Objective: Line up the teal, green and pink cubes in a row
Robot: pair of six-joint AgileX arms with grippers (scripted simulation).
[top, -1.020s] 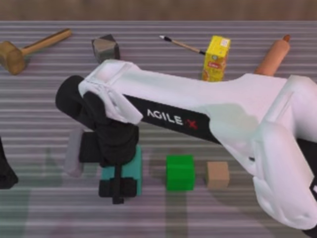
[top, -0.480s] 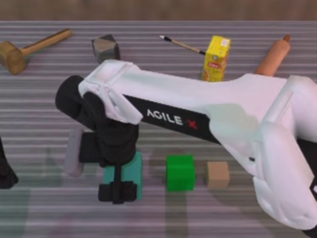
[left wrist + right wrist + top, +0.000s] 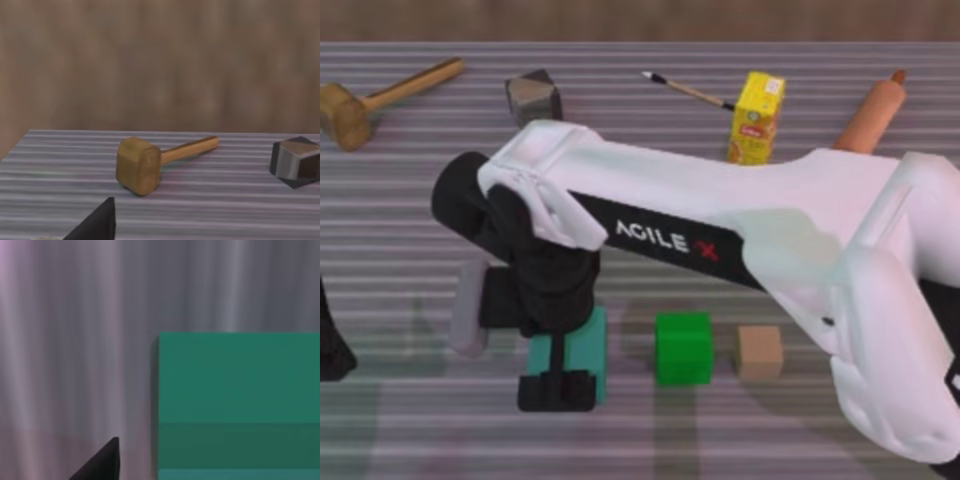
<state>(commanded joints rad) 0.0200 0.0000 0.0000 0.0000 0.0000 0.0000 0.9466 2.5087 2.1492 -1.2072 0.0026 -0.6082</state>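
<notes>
Risen right end effector (image 3: pixel 557 388) half-hides teal cube (image 3: pixel 588 345)

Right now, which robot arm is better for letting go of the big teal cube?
The right arm, probably. Its right gripper hangs directly over the teal cube, which sits in line with the green cube and pink cube. The left arm sits parked at the table's left edge.

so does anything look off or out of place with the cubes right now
Nothing stands out. The teal cube, green cube and pink cube sit flat in a row with gaps between them, none tipped or askew. The right pincer is over the teal cube; the left arm sits parked at the table's left edge.
</notes>
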